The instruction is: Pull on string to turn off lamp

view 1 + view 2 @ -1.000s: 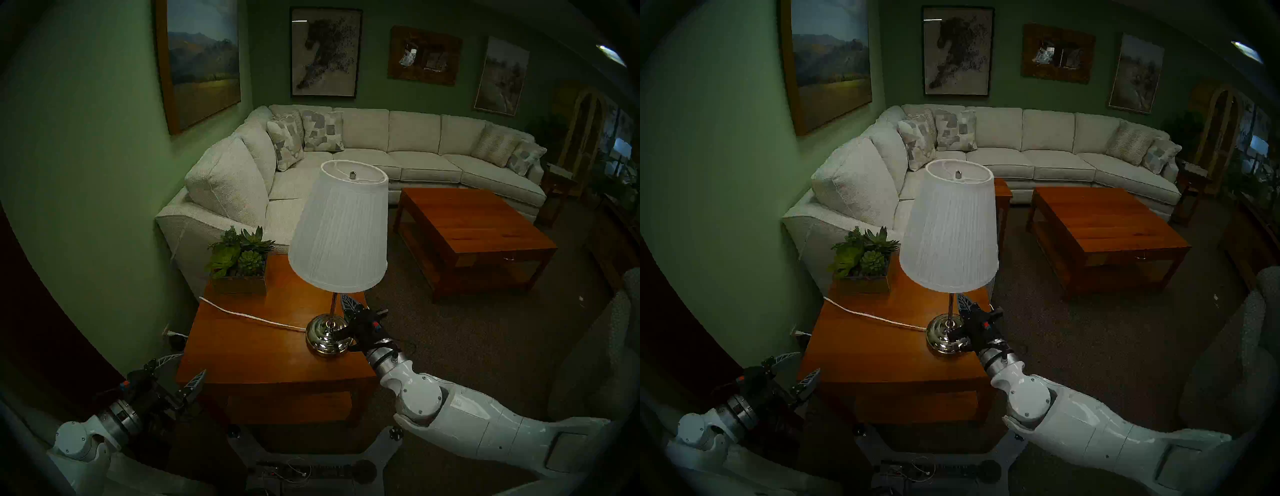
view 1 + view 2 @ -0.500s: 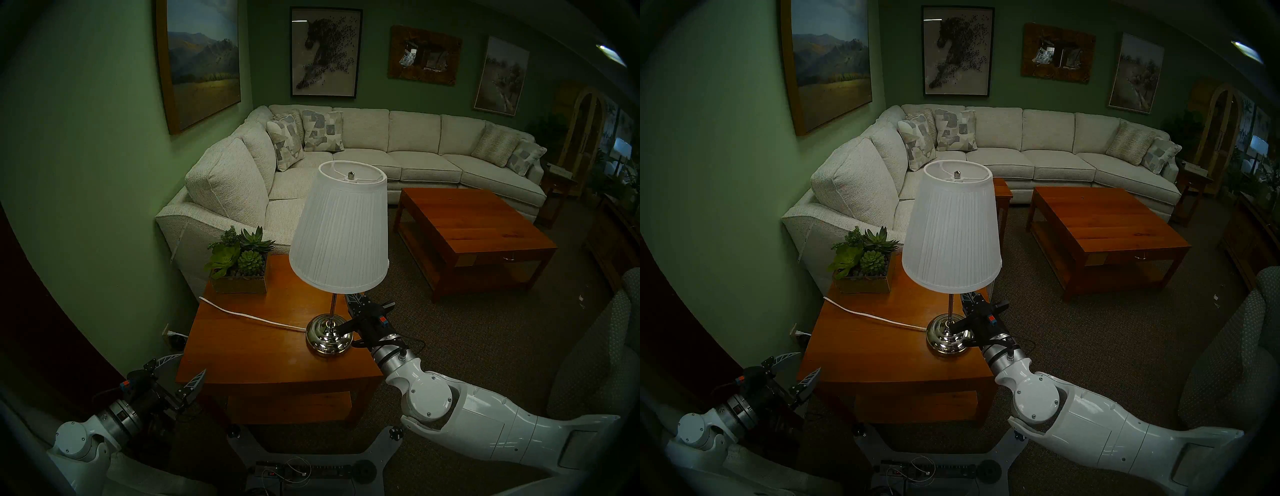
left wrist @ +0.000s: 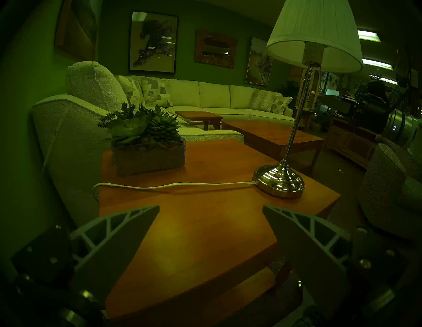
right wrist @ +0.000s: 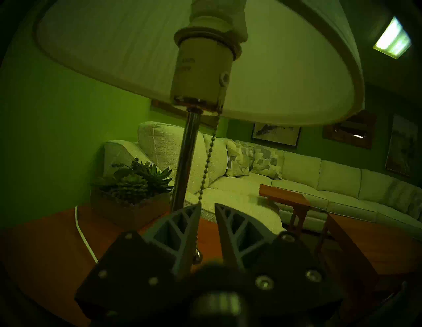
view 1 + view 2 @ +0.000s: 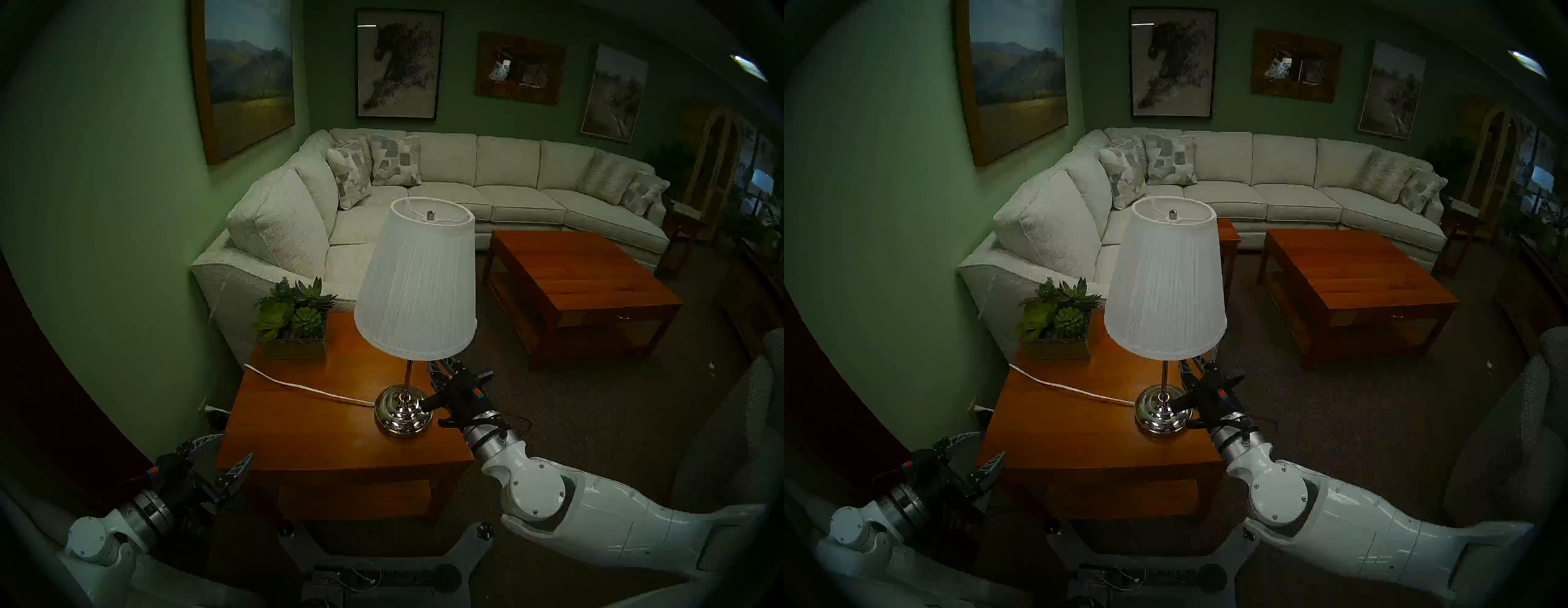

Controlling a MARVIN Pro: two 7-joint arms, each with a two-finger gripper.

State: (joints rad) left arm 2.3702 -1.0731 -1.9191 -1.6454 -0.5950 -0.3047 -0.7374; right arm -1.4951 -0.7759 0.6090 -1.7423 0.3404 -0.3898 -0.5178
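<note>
The lamp [image 5: 415,288] stands on the side table, with a white pleated shade that shows no glow, a chrome stem and a domed chrome base [image 5: 403,412]. My right gripper [image 5: 445,367] is just under the shade's right rim, right of the stem. In the right wrist view the thin bead chain [image 4: 209,157] hangs slack from the socket. It runs down along the inner face of one finger, and its end bead [image 4: 198,255] lies between the fingers. The right gripper [image 4: 207,209] has a narrow gap and does not pinch the chain. My left gripper [image 5: 225,452] is open and empty at the table's near left corner.
A box planter of succulents [image 5: 295,322] sits at the back left of the side table [image 5: 318,433]. The flat white power cord [image 5: 305,387] runs across the table to the lamp base. A sofa [image 5: 271,220] stands behind, a coffee table [image 5: 581,271] to the right and an armchair [image 5: 755,403] at far right.
My right wrist has turned and shifted to the right, away from the stem. Its fingers, together half a second ago, now show a small gap. The left arm has not moved.
</note>
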